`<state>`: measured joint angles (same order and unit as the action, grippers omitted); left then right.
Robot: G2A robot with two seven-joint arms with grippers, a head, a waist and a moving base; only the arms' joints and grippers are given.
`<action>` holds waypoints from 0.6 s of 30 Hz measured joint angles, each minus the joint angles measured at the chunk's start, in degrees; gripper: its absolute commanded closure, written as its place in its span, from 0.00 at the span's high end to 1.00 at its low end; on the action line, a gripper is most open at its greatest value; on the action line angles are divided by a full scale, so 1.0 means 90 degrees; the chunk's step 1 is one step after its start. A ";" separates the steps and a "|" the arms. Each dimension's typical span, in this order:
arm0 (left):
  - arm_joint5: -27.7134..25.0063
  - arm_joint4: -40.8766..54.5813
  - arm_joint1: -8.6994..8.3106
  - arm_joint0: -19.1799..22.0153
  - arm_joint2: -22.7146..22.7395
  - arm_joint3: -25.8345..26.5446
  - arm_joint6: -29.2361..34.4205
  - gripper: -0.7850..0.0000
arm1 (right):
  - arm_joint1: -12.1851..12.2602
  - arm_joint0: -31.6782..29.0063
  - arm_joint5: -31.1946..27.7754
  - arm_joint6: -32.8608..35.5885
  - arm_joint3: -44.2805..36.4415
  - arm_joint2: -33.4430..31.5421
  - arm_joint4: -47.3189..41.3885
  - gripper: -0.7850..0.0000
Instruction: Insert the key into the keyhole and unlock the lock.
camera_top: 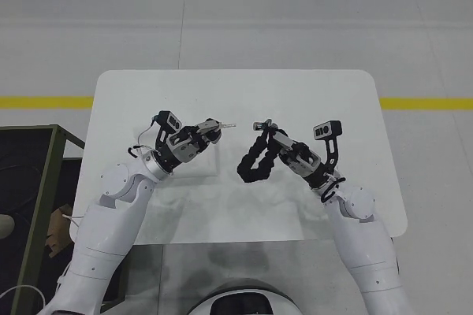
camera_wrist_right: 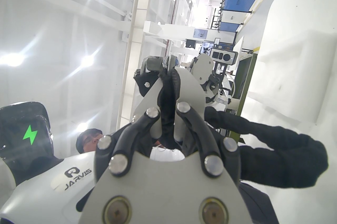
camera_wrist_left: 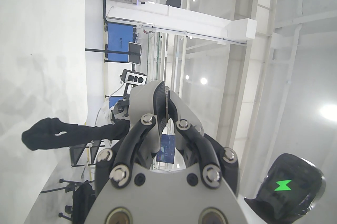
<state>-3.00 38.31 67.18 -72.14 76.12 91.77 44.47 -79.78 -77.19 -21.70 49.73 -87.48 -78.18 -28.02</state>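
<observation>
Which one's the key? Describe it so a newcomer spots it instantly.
Start at the white table, then find the left gripper over its middle. The key is the thin silver sliver sticking out of that gripper's tips toward the right gripper. Unlike the thick black looped lock held there, it is small, straight and metallic.

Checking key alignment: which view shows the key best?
Top view: the key juts clear of the left hand. Left wrist view shows it edge-on between the fingers; right wrist view, too small to tell.

open gap between key (camera_top: 227, 125) and lock (camera_top: 262, 125), black cable loop (camera_top: 251, 165) drooping just beside it
</observation>
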 measured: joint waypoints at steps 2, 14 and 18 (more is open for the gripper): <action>-0.0059 -0.0073 -0.0003 -0.0055 0.0007 0.0068 -0.0053 0.00 | 0.0029 -0.0150 -0.0021 -0.0147 -0.0204 -0.0043 0.0357 0.00; -0.1125 -0.2484 -0.0021 -0.0573 0.0005 0.0929 -0.0965 0.00 | 0.0120 -0.0149 -0.0068 -0.0600 -0.0514 -0.0011 0.1480 0.00; -0.1022 -0.2495 -0.0001 -0.0582 -0.0064 0.0932 -0.1032 0.00 | 0.0142 -0.0121 -0.0086 -0.0623 -0.0514 0.0026 0.1572 0.00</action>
<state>-12.19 15.86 67.17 -77.38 75.55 100.15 35.18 -78.50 -78.28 -22.47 44.12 -92.10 -77.95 -13.88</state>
